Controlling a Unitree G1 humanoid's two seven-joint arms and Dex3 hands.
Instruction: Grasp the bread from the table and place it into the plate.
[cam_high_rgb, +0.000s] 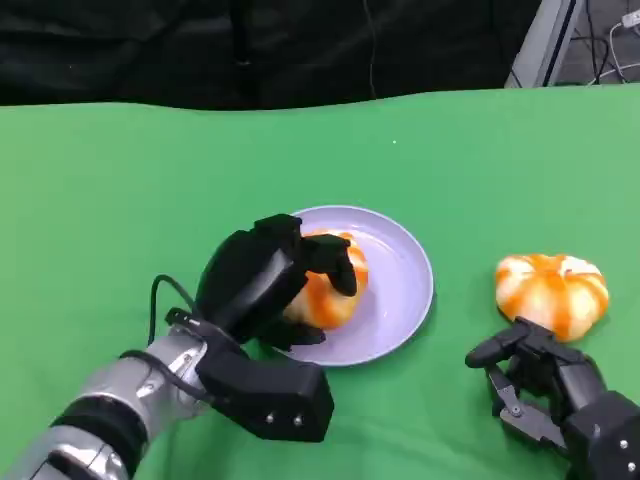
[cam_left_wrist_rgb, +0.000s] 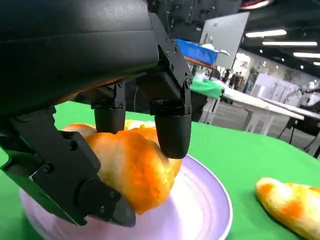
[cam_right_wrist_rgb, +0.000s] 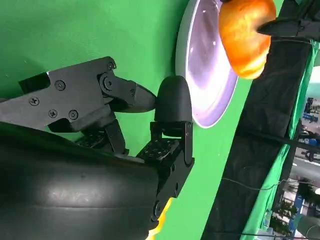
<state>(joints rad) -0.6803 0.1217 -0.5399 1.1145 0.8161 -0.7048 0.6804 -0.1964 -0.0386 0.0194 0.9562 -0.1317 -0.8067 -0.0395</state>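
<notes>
Held bread: round orange-and-white glazed bread roll (cam_high_rgb: 325, 290), over the left half of the round lilac plate (cam_high_rgb: 400, 290). Left wrist view shows the roll (cam_left_wrist_rgb: 132, 165) low over the plate surface (cam_left_wrist_rgb: 200, 210); contact w/ plate cannot be told. Right wrist view shows the same roll (cam_right_wrist_rgb: 246, 35) against the plate (cam_right_wrist_rgb: 210, 75).

Left hand: black many-fingered left hand (cam_high_rgb: 265, 275) wraps the roll from the robot's side, fingers over the top, thumb below. In the left wrist view two fingertips (cam_left_wrist_rgb: 172, 132) press on the crust and the thumb (cam_left_wrist_rgb: 95, 200) sits under it. State: gripping the roll. Silver forearm (cam_high_rgb: 110, 410) comes in from lower left w/ a black cable looped at the wrist.

Plate: flat on green table cloth (cam_high_rgb: 150, 190), approx centre of the head view, right half bare.

Second bread: another orange-and-white roll (cam_high_rgb: 552, 290) on the cloth, right of the plate, apart from it. Also at lower right in the left wrist view (cam_left_wrist_rgb: 290, 205).

Right hand: black right hand (cam_high_rgb: 555, 395) low on the cloth just below the second roll, fingertips near it; contact cannot be told. Fingers closed, holding nothing. Its fingertips meet above the cloth.

Background: black drape (cam_high_rgb: 250, 45) behind the table's far edge.
</notes>
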